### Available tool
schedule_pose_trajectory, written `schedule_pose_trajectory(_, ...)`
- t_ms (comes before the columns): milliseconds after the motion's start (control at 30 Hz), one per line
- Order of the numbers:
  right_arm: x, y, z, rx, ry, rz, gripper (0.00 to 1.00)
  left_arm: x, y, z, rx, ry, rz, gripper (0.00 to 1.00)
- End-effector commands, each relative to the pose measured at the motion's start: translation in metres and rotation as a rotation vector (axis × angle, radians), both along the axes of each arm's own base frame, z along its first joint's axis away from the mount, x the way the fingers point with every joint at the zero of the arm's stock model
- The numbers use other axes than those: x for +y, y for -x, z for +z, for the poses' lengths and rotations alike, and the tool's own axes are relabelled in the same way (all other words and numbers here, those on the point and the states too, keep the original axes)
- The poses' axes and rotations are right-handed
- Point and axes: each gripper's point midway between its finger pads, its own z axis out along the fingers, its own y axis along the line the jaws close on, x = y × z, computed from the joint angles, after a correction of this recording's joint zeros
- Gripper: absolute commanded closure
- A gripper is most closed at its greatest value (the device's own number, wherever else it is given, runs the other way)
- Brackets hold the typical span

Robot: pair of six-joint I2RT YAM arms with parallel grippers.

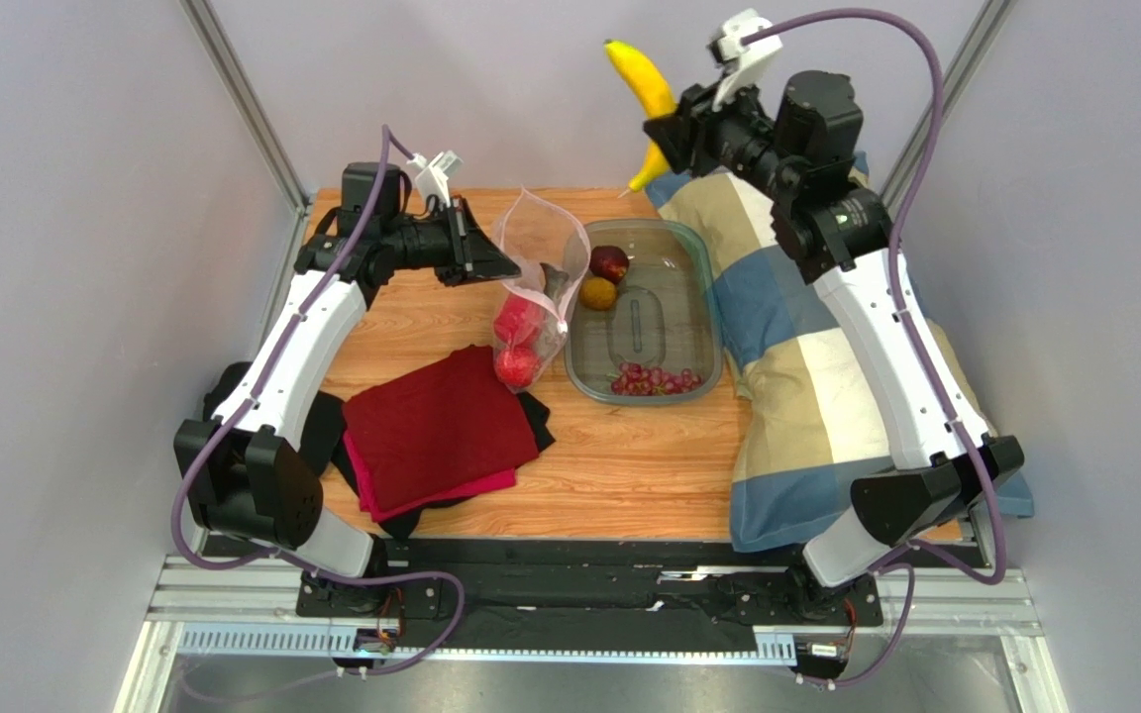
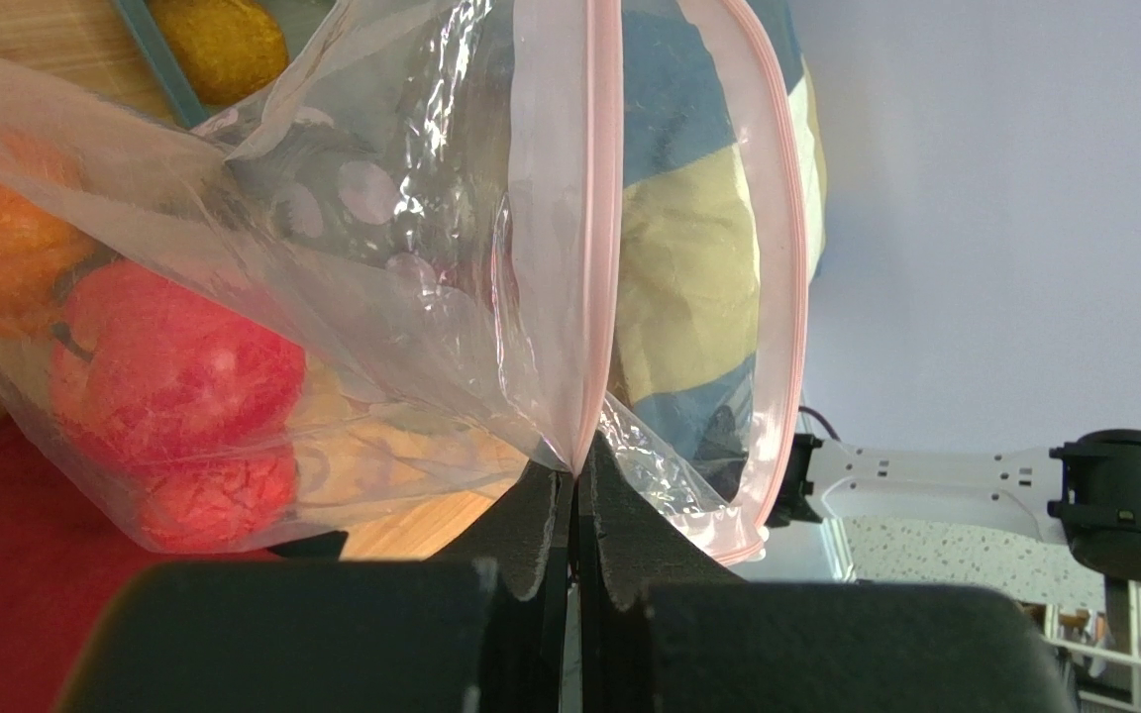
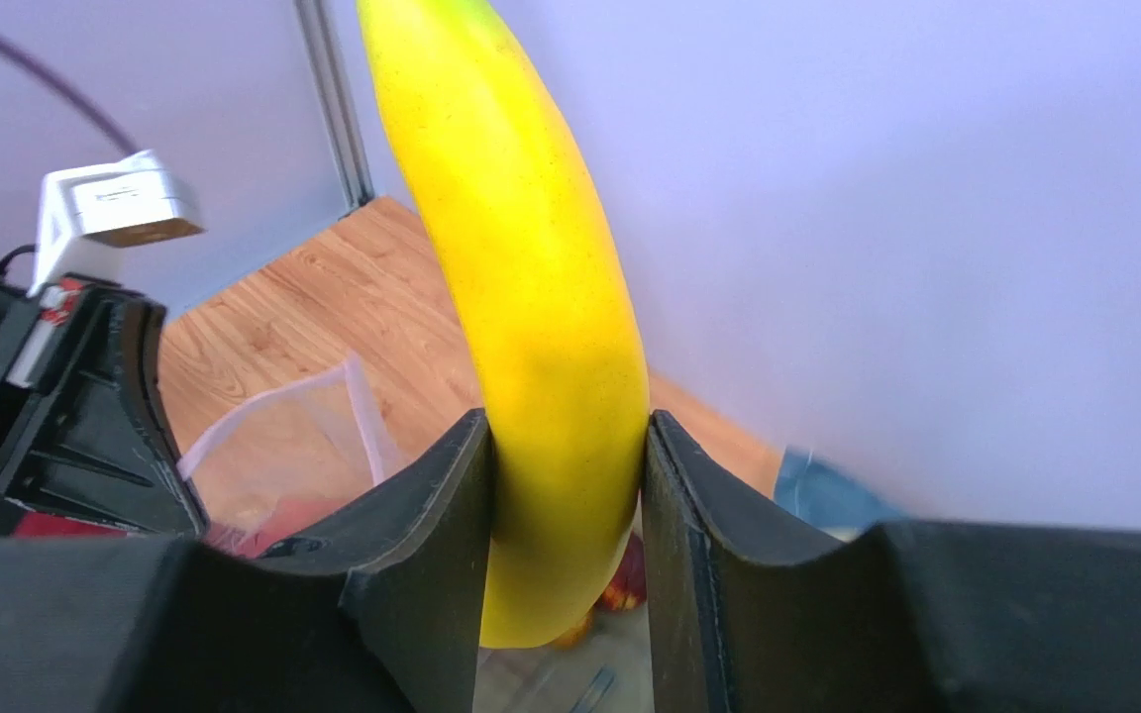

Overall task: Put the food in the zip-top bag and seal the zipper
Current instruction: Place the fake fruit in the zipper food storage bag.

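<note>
Hands, two. The left hand (image 2: 577, 490) is clenched on one lip of the zip-top bag (image 2: 428, 223), its fingers pressed flat together on the film right where the zipper (image 2: 602, 223) runs down to them. The right hand (image 3: 569, 446) is closed around the banana (image 3: 532, 268), gripping its lower part with a finger on each side. Banana, one (image 1: 639, 82): held high at the far edge of the counter (image 1: 636, 461) and clear of it, long axis steep, upper tip leaning far and left. Bag, one (image 1: 532, 282): between the left hand (image 1: 510, 265) and the tub (image 1: 711, 297), long axis running near to far, mouth at the far end lifted and gaping, bottom resting on the counter. In the bag: two red pieces, apple (image 1: 517, 320) and strawberry (image 1: 517, 364), and one grey fish (image 1: 551, 282). In the tub: one plum (image 1: 609, 263), one yellow-orange round piece (image 1: 599, 293), and one bunch of grapes (image 1: 656, 381) at the near end. Cloths, two: red cloth (image 1: 435, 424) lying over a dark cloth (image 1: 532, 424), near and left of the bag. Checked pillow (image 1: 815, 357), one, at the right edge of the counter.
</note>
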Motion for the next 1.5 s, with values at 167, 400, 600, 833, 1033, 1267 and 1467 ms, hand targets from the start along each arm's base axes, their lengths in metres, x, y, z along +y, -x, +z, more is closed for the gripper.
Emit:
schedule_pose_trajectory(167,0.099,0.033,-0.010,-0.494,0.378,0.047,1.00,-0.002,0.002,0.027,-0.093,-0.010,-0.019,1.00)
schedule_pose_trajectory(400,0.126,0.024,-0.060,-0.469,0.473,0.040,1.00,0.000,0.007,0.034,-0.115,-0.019,-0.019,1.00)
schedule_pose_trajectory(600,0.127,0.029,-0.097,-0.329,0.485,0.078,0.82,0.001,0.010,0.036,-0.111,-0.018,-0.016,1.00)
schedule_pose_trajectory(833,0.119,0.056,-0.091,-0.173,0.391,0.128,0.23,-0.001,0.008,0.039,-0.111,-0.001,-0.021,1.00)
schedule_pose_trajectory(1033,0.099,0.057,-0.070,-0.039,0.279,0.132,0.11,-0.001,0.008,0.040,-0.115,-0.001,-0.019,1.00)
schedule_pose_trajectory(1267,0.029,0.044,-0.107,0.263,0.215,0.192,0.08,-0.001,0.006,0.038,-0.112,-0.004,-0.015,1.00)
schedule_pose_trajectory(1467,-0.012,0.058,-0.196,0.442,0.439,0.313,0.11,-0.003,0.003,0.035,-0.095,0.006,-0.018,1.00)
